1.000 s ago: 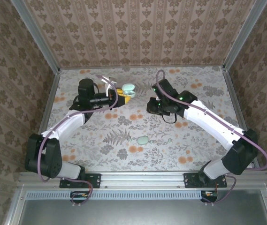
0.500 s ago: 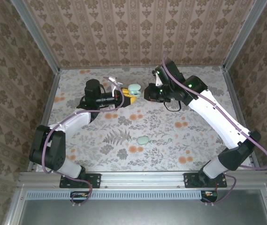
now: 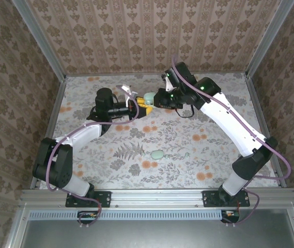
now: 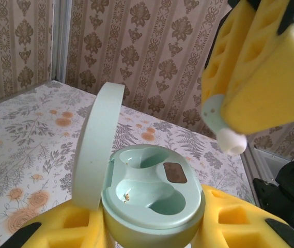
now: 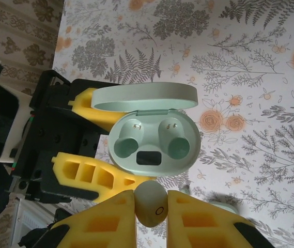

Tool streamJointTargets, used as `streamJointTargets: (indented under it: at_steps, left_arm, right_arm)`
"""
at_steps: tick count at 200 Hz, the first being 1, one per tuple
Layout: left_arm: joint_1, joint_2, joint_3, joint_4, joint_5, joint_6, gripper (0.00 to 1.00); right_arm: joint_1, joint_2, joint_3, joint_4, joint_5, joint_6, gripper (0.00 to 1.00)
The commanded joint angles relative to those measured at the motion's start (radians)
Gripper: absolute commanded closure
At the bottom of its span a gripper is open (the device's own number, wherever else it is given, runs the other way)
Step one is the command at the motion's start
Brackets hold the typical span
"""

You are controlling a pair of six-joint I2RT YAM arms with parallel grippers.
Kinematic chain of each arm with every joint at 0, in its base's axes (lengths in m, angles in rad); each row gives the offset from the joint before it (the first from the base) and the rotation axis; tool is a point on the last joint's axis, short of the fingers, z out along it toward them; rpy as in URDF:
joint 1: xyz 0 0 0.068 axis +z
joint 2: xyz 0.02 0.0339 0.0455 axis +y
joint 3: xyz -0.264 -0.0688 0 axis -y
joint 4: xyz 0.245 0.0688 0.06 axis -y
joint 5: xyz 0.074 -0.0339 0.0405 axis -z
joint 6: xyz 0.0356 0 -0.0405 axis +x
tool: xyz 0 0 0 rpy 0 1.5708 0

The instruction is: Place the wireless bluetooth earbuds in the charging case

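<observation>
The mint charging case (image 4: pixel 154 194) is clamped between the yellow foam fingers (image 4: pixel 240 217) of my left gripper (image 4: pixel 154 230). Its lid (image 4: pixel 97 139) stands open and both wells are empty. My right gripper (image 5: pixel 151 206) is shut on a mint earbud (image 5: pixel 150 203) and hovers just off the case's (image 5: pixel 149 144) open face. The left wrist view shows that earbud's white tip (image 4: pixel 229 142) poking out above and right of the case. In the top view both grippers meet at the case (image 3: pixel 149 97) at the table's back centre. A second earbud (image 3: pixel 157 154) lies on the table.
A small mint piece (image 3: pixel 186 153) lies on the floral tabletop to the right of the loose earbud. Patterned walls and aluminium posts (image 3: pixel 53 111) close in the back and sides. Open tabletop stretches between the arms' bases and the grippers.
My right arm has swung back and left, carrying the earbud up to the open case. The left gripper with the case has shifted slightly right.
</observation>
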Motion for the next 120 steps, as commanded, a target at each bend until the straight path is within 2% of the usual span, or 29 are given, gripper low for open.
streamJointTargets:
  at_steps: [1, 120]
  left_arm:
    - [-0.033, 0.009, 0.019, 0.034, 0.0, 0.039, 0.8]
    - [-0.046, -0.009, 0.023, 0.007, -0.013, 0.07, 0.8]
  right_arm:
    - [0.008, 0.024, 0.041, -0.034, -0.02, -0.022, 0.83]
    - [0.024, 0.065, 0.065, -0.069, 0.02, -0.049, 0.83]
